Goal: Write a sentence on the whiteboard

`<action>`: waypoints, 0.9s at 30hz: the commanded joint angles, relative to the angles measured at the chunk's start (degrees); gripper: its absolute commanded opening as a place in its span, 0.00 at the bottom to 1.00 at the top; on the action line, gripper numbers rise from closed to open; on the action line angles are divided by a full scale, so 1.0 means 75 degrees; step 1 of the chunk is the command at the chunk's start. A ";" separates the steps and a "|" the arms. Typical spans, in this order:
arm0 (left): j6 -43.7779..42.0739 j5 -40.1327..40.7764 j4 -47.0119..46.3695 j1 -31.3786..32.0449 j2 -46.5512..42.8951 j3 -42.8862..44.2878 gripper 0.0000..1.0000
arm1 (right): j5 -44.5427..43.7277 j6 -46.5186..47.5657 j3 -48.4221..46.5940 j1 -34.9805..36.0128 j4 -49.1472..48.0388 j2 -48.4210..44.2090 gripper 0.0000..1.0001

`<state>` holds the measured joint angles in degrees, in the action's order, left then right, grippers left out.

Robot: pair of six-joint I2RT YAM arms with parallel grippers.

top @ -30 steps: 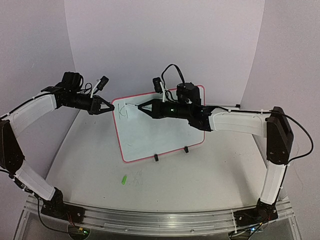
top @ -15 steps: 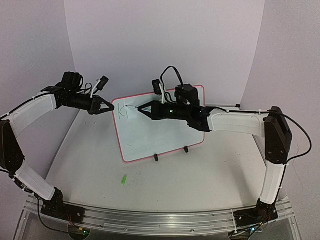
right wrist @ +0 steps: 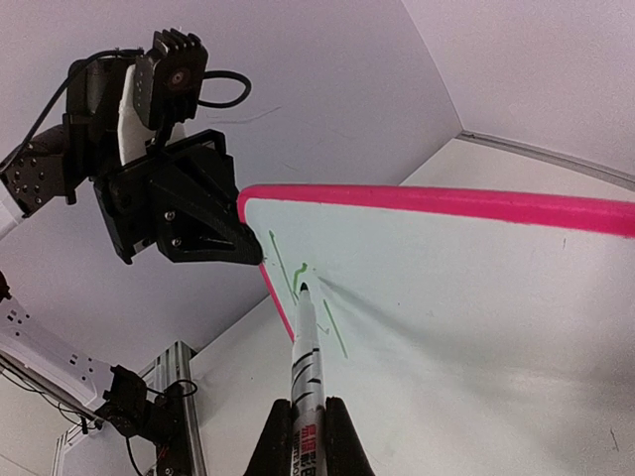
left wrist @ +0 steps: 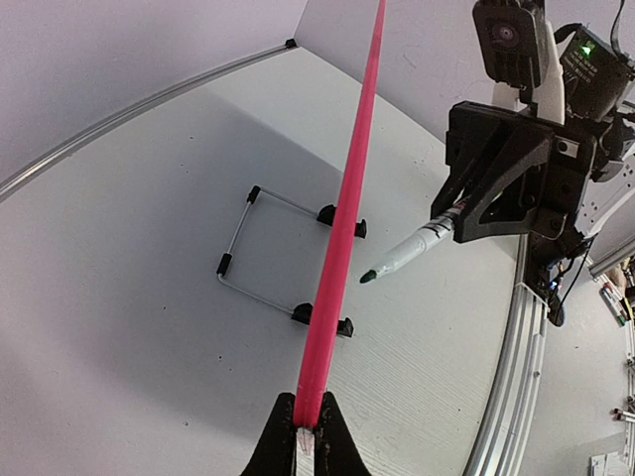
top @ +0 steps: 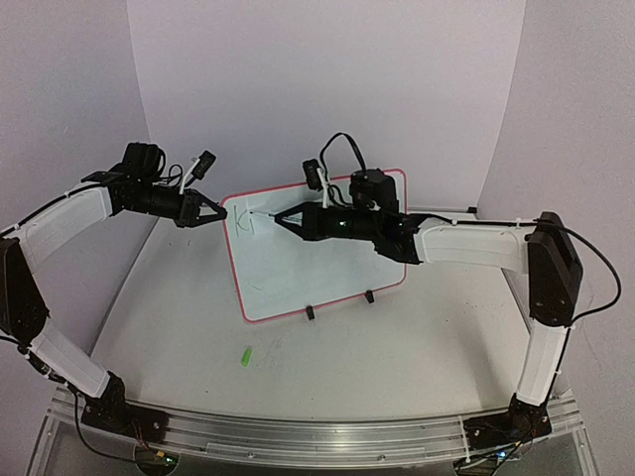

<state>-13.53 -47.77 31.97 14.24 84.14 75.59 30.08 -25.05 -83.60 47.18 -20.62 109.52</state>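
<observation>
Right now your left arm's fingers [top: 212, 213] are closed on the upper left corner of the rectangular white whiteboard with the thin pink-red rim [top: 317, 263]. In the left wrist view the rim runs edge-on straight up from between them.

That board stands in the middle of the top view, leaning back on the pale grey desk [top: 417, 347]. It is propped on a thin wire stand [left wrist: 248, 238], with two small black clips [top: 311, 312] along its lower edge.

Your right arm's fingers [top: 288, 215] reach in from the right of the frame and grip a white-barrelled marker with a green tip [right wrist: 306, 347]. The marker points at the board's upper left area.

A few thin green handwritten strokes [right wrist: 286, 266] sit there, just beside the pinched corner; they look like one letter, and the rest of the board is bare white. The marker tip is right at those strokes, though you cannot tell from these views whether it touches the surface.

A small bright green marker cap [top: 245, 355] lies on the desk toward the lower left, well apart from the board.
</observation>
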 commanded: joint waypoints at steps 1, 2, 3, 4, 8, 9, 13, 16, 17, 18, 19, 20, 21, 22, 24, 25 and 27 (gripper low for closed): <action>-0.0055 -0.0079 -0.0147 -0.0006 -0.0314 0.0074 0.00 | 0.0065 0.0210 0.0312 -0.0015 -0.0357 -0.0699 0.00; -0.0056 -0.0094 -0.0148 -0.0003 -0.0310 0.0080 0.00 | 0.0043 0.0217 0.0331 -0.0022 -0.0312 -0.0691 0.00; -0.0050 -0.0092 -0.0149 -0.0005 -0.0308 0.0082 0.00 | 0.0029 0.0226 0.0344 -0.0026 -0.0284 -0.0666 0.00; -0.0050 -0.0088 -0.0142 -0.0006 -0.0306 0.0081 0.00 | 0.0022 0.0229 0.0339 -0.0025 -0.0265 -0.0630 0.00; -0.0051 -0.0093 -0.0137 -0.0011 -0.0306 0.0070 0.00 | -0.0050 0.0204 0.0255 -0.0030 -0.0202 -0.0450 0.00; -0.0050 -0.0093 -0.0131 -0.0006 -0.0306 0.0069 0.00 | -0.0078 0.0203 0.0213 -0.0031 -0.0170 -0.0408 0.00; -0.0050 -0.0077 -0.0135 -0.0011 -0.0326 0.0071 0.00 | -0.0183 0.0233 0.0133 -0.0031 -0.0062 -0.0276 0.00; -0.0052 -0.0085 -0.0138 -0.0010 -0.0331 0.0070 0.00 | -0.0241 0.0228 0.0060 -0.0049 0.0012 -0.0189 0.00; -0.0051 -0.0083 -0.0141 -0.0007 -0.0332 0.0069 0.00 | -0.0261 0.0232 0.0041 -0.0053 0.0039 -0.0166 0.00; -0.0052 -0.0091 -0.0133 -0.0004 -0.0332 0.0069 0.00 | -0.0275 0.0229 0.0027 -0.0049 0.0054 -0.0135 0.00; -0.0050 -0.0092 -0.0129 -0.0004 -0.0336 0.0069 0.00 | -0.0283 0.0229 0.0010 -0.0047 0.0066 -0.0111 0.00; -0.0052 -0.0084 -0.0130 -0.0004 -0.0339 0.0069 0.00 | -0.0291 0.0228 -0.0013 -0.0051 0.0083 -0.0094 0.00; -0.0058 -0.0082 -0.0135 -0.0008 -0.0338 0.0069 0.00 | -0.0306 0.0228 -0.0040 -0.0063 0.0104 -0.0072 0.00; -0.0056 -0.0087 -0.0131 -0.0003 -0.0341 0.0070 0.00 | -0.0314 0.0228 -0.0055 -0.0065 0.0113 -0.0052 0.00; -0.0047 -0.0092 -0.0137 -0.0001 -0.0332 0.0070 0.00 | -0.0330 0.0223 -0.0084 -0.0066 0.0124 -0.0021 0.00; -0.0050 -0.0090 -0.0140 -0.0003 -0.0338 0.0070 0.00 | -0.0337 0.0223 -0.0113 -0.0073 0.0139 -0.0003 0.00; -0.0059 -0.0088 -0.0134 -0.0005 -0.0340 0.0070 0.00 | -0.0347 0.0223 -0.0156 -0.0075 0.0152 0.0034 0.00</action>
<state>-13.53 -47.79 31.97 14.24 84.12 75.59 28.33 -24.01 -81.98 46.89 -18.71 108.56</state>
